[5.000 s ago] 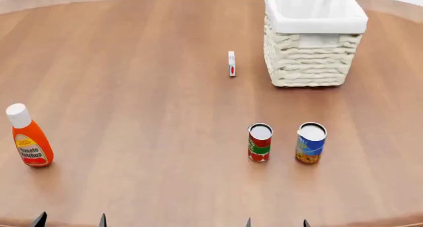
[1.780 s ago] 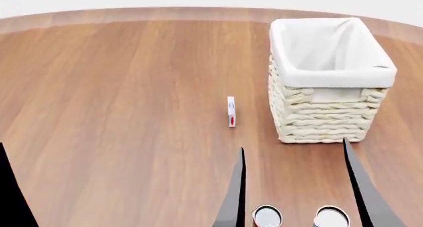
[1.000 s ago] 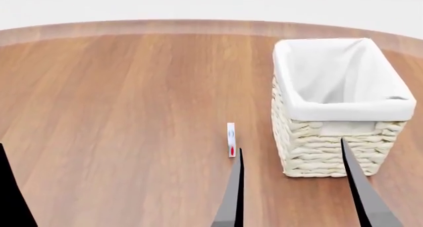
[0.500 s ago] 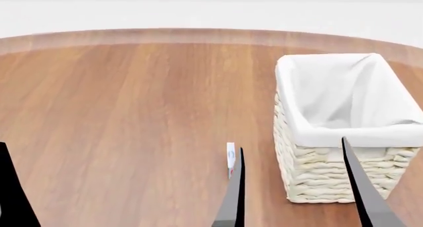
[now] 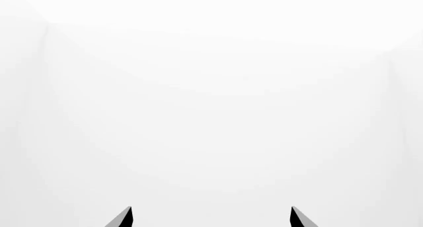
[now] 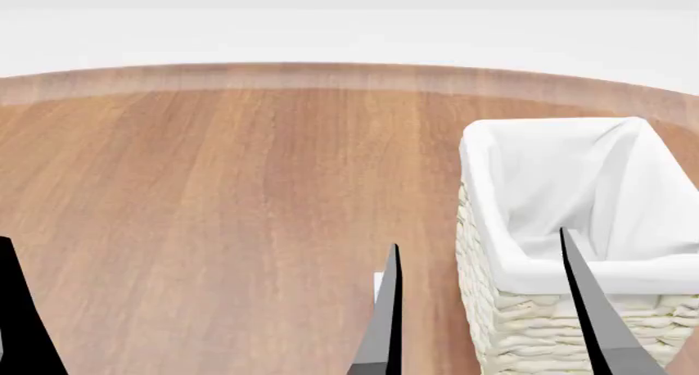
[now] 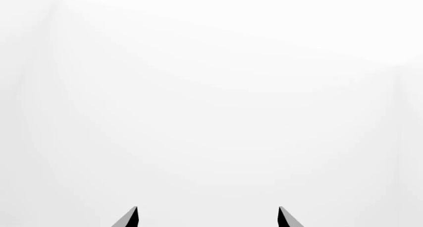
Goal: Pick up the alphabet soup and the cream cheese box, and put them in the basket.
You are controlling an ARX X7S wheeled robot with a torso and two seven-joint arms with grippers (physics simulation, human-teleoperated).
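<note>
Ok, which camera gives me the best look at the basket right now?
The head view: the basket sits at lower right, its white liner and woven wall visible, partly crossed by the right gripper's fingers. Both wrist views show only blank white, no basket.

Head view forward over the table point(image 6: 218, 187); both wrist views toward blank white, nothing shared.

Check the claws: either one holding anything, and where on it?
Nothing held. Left claw and right claw both show spread fingertips with only blank white between them; the basket sits untouched.
</note>
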